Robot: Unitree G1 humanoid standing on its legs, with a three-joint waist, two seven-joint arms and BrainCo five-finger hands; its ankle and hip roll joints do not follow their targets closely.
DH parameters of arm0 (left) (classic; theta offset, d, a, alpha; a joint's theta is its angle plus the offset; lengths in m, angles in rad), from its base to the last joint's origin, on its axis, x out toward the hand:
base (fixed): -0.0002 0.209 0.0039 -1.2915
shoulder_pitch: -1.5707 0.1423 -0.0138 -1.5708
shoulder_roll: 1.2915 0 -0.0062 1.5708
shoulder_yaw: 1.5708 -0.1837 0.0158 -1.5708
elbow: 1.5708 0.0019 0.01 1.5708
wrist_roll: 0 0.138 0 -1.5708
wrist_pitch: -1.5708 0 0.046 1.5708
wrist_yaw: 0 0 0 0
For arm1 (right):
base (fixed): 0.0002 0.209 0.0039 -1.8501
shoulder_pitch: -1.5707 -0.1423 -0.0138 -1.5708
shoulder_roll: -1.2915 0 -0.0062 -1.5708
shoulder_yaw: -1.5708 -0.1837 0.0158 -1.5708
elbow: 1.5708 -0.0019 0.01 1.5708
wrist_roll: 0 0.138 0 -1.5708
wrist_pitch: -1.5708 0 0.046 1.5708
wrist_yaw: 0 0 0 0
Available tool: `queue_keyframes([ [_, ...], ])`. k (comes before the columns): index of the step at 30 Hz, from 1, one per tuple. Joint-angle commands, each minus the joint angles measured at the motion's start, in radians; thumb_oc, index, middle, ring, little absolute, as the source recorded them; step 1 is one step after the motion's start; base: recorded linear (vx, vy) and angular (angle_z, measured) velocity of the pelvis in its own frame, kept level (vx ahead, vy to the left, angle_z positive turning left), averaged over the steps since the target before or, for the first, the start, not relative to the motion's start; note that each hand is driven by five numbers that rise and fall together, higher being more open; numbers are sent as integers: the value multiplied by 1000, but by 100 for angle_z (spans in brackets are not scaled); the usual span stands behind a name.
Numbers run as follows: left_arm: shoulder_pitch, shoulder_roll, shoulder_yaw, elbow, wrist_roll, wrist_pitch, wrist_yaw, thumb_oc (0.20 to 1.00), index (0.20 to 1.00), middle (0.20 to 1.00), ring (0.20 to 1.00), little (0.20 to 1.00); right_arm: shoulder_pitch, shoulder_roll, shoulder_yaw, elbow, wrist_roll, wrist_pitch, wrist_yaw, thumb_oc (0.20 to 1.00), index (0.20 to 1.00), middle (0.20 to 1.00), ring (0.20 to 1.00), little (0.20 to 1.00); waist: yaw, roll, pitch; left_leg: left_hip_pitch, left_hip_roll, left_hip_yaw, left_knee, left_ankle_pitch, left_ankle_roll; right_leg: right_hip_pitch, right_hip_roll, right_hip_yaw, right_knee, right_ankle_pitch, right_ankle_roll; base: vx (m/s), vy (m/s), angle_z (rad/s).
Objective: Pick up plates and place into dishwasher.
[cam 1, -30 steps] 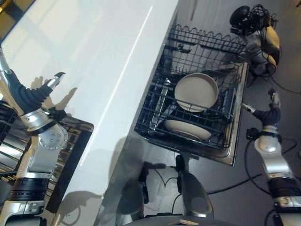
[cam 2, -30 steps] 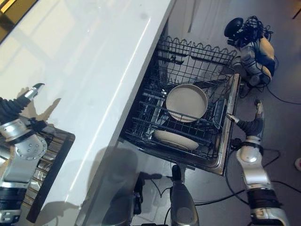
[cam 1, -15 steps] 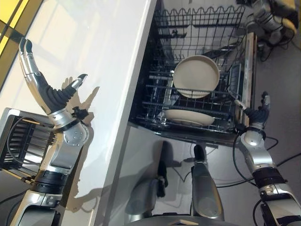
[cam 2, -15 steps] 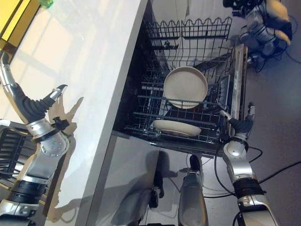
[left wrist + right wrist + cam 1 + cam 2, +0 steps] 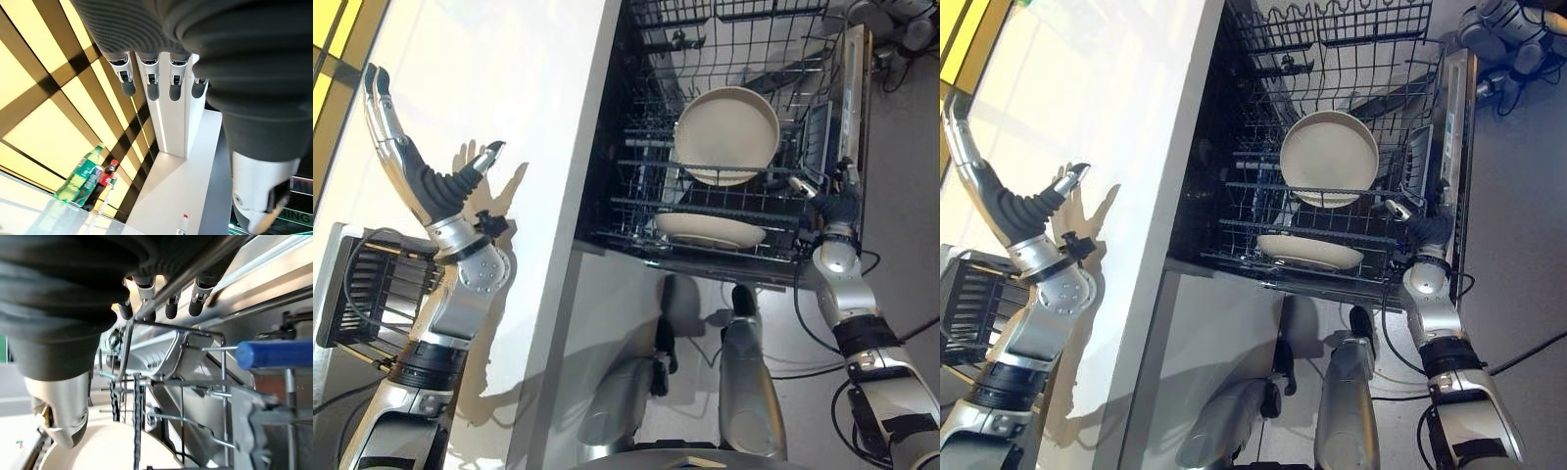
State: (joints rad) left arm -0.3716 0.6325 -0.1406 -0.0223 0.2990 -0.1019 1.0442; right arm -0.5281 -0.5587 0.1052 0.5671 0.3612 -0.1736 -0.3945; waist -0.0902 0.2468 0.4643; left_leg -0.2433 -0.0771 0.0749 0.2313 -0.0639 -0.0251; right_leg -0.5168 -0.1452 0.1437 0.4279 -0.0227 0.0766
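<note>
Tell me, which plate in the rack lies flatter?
The front plate, nearest the robot, stands steeply tilted; the one behind, the back plate, lies nearly flat, showing its full round face.

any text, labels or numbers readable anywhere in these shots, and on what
Green bottle: its label carries print, too blurred to read.
Dark bottle with red cap: red label, too small to read.
Green sign: pale lettering, cut off at the picture's edge, not readable.
Plates and dishwasher rack: no print seen.
</note>
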Motion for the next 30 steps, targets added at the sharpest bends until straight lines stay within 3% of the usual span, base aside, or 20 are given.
queue_keyframes([
  [1, -5, -26, -11, -36, -20, 12, 41, 1000, 1000, 1000, 1000, 1000, -88, 25, 76, -26, -5, -43, 61, 1000, 1000, 1000, 1000, 1000, 10, 19, 8, -142, -70, -24, 195, -84, 29, 55, -79, -38, -84, 3, 10, 43, 142, -9],
  [21, 67, -69, -17, -53, -56, -18, 62, 1000, 1000, 1000, 1000, 1000, -149, 126, 182, -121, -58, 26, 97, 1000, 1000, 1000, 1000, 1000, 89, 60, -18, -150, -119, -31, 177, -78, 41, 59, -157, -85, -87, 17, 2, 33, 103, 6],
  [30, 119, -57, -5, -51, -94, -57, 29, 1000, 1000, 1000, 1000, 1000, -239, 178, 251, -96, -48, 66, 137, 1000, 1000, 1000, 1000, 1000, 172, 68, -80, -100, -138, -63, 150, -72, 41, 143, -214, -154, -116, 22, 2, 87, 62, 20],
])
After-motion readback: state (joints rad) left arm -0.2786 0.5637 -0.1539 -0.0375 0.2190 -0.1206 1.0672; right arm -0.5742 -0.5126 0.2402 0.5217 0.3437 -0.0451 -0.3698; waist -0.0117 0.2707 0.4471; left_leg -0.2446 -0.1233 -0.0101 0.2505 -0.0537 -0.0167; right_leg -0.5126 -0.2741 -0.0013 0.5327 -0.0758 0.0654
